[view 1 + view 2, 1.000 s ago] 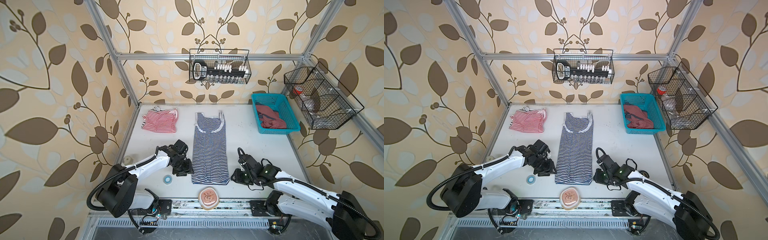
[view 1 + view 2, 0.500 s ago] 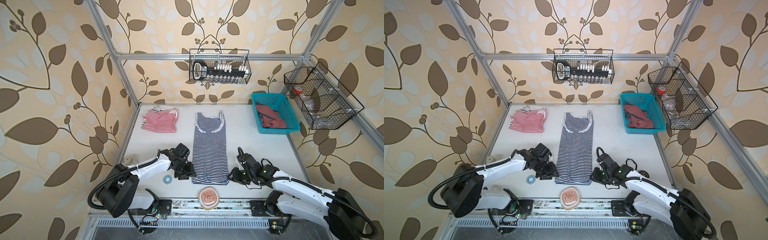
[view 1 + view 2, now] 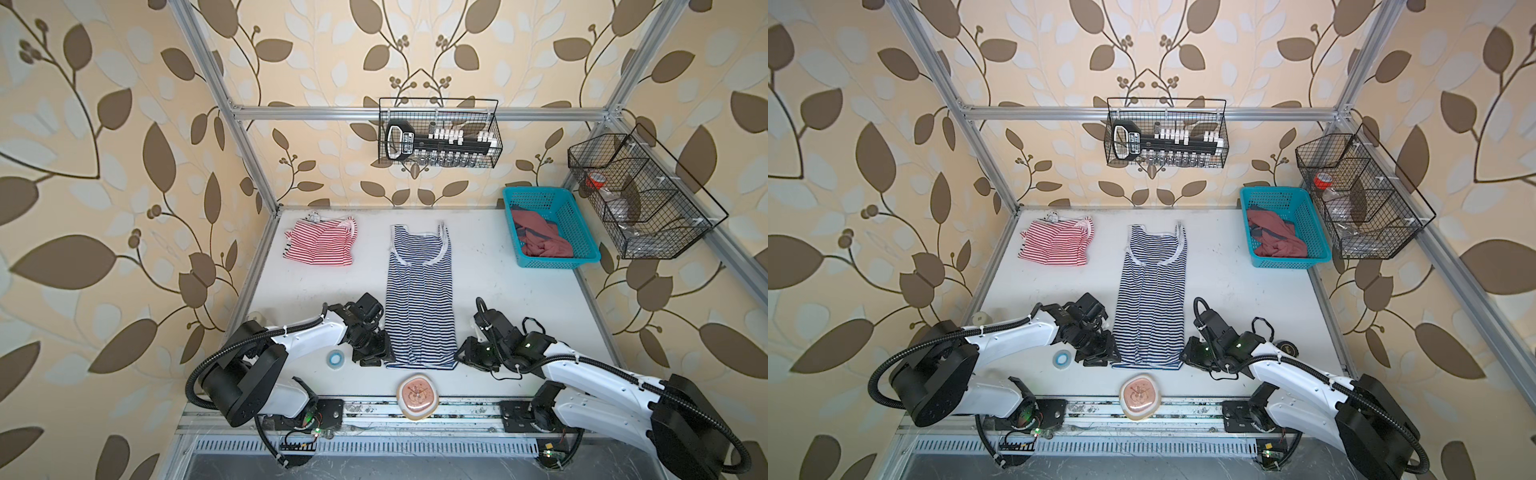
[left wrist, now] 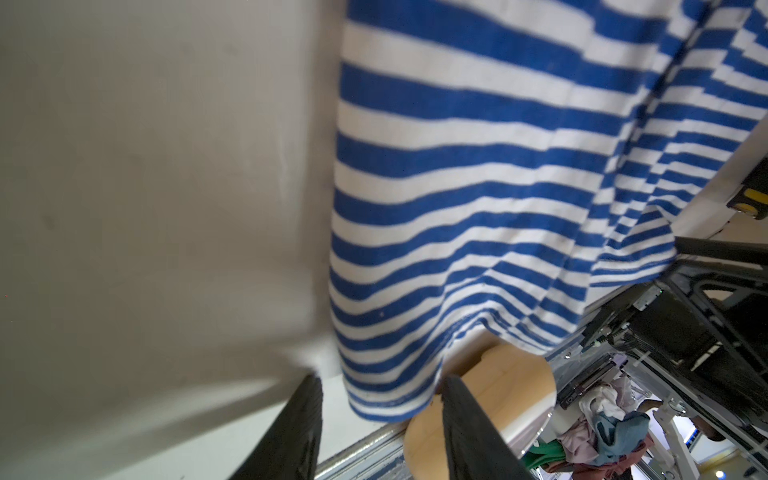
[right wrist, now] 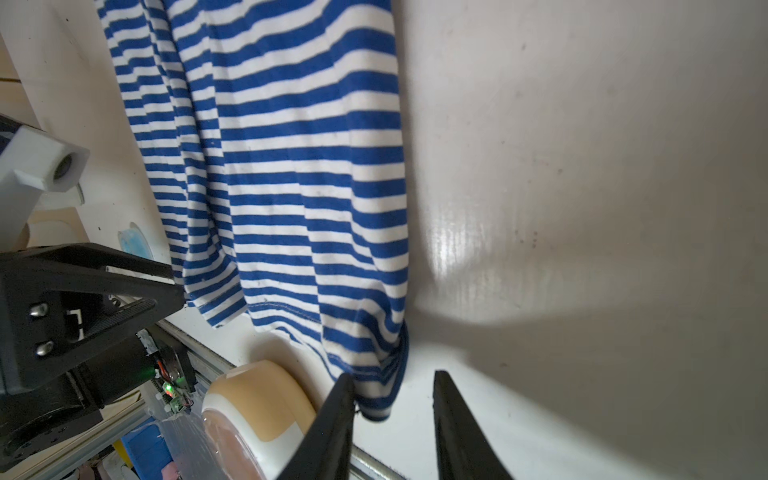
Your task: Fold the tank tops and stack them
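The navy-and-white tank top [image 3: 417,299] [image 3: 1152,299] lies flat and lengthwise mid-table, straps toward the back. The red-and-white tank top [image 3: 322,245] [image 3: 1057,243] sits folded at the back left. My left gripper [image 3: 376,357] [image 4: 380,415] is low at the navy top's near left hem corner [image 4: 386,399], open, with that corner between its fingers [image 4: 299,428]. At the near right hem corner [image 5: 378,399] my right gripper [image 3: 463,355] [image 5: 392,415] is open too. One of its fingers [image 5: 332,428] touches the cloth.
A teal basket [image 3: 557,262] with reddish clothes stands back right. A blue tape roll [image 3: 334,358] lies beside the left gripper. A tan round dish [image 3: 417,400] sits at the front edge below the hem. Wire baskets [image 3: 440,133] [image 3: 640,195] hang on the walls.
The left gripper slid along the navy top's left edge toward the front, down to the hem corner. The right gripper moved left up to the right hem corner.
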Controlling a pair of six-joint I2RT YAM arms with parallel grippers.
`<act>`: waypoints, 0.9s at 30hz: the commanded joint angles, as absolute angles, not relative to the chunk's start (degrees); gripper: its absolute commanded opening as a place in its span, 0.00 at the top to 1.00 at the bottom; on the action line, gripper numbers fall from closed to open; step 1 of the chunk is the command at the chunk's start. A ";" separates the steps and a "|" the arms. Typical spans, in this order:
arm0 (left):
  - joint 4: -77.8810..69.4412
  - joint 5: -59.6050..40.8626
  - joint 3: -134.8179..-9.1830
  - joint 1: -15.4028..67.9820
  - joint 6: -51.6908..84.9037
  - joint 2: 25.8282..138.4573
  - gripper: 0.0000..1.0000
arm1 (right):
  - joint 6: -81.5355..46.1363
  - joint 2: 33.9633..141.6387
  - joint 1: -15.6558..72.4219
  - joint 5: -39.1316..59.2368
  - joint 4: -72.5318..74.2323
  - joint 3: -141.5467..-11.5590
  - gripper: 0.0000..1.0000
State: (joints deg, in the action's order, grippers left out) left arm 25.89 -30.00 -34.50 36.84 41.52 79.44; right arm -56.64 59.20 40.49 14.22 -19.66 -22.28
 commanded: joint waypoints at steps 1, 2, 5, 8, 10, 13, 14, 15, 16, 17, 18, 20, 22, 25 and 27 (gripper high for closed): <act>24.74 -30.41 -33.59 37.51 42.40 80.64 0.54 | -58.07 59.94 40.73 15.36 -17.93 -21.59 0.68; 24.61 -30.41 -33.57 37.57 42.47 80.77 0.55 | -58.23 59.93 40.69 15.35 -17.61 -21.69 0.68; 23.83 -30.41 -33.09 37.72 42.71 81.02 0.57 | -58.36 59.83 40.70 15.24 -17.24 -21.51 0.68; 22.91 -30.63 -32.88 37.87 42.99 81.77 0.63 | -58.61 60.15 40.63 15.12 -16.69 -20.98 0.71; 21.95 -30.75 -32.58 37.91 43.22 82.00 0.66 | -59.08 60.57 40.61 15.18 -15.49 -20.42 0.75; 21.19 -31.02 -32.26 38.16 43.59 83.88 0.72 | -59.66 61.08 40.69 15.52 -14.03 -19.69 0.82; 21.10 -31.03 -32.04 38.23 43.68 83.81 0.75 | -59.76 61.08 40.75 15.48 -13.97 -19.52 0.86; 21.24 -30.99 -31.87 38.33 43.67 83.67 0.78 | -59.77 61.00 40.86 15.54 -14.04 -19.38 0.90; 21.27 -30.89 -31.80 38.37 43.83 83.42 0.80 | -59.83 60.79 40.86 15.55 -14.23 -19.20 0.93; 21.48 -30.86 -31.60 38.42 43.94 83.07 0.82 | -59.89 60.44 40.92 15.47 -14.63 -19.00 0.96; 21.61 -30.76 -31.55 38.54 44.11 82.82 0.85 | -59.89 60.07 40.89 15.45 -15.12 -18.76 0.99; 21.96 -30.46 -31.21 38.50 44.34 81.92 0.89 | -59.77 58.96 40.87 14.67 -16.81 -18.46 1.00; 22.33 -30.07 -30.73 38.54 44.62 80.32 0.91 | -59.68 57.64 40.88 14.09 -18.74 -18.22 1.00; 22.41 -29.43 -30.15 38.54 45.33 79.25 0.96 | -59.98 55.73 40.92 13.31 -20.62 -17.62 1.00; 22.91 -28.80 -30.56 38.52 45.69 78.53 0.98 | -60.15 54.89 40.96 13.32 -21.33 -17.58 1.00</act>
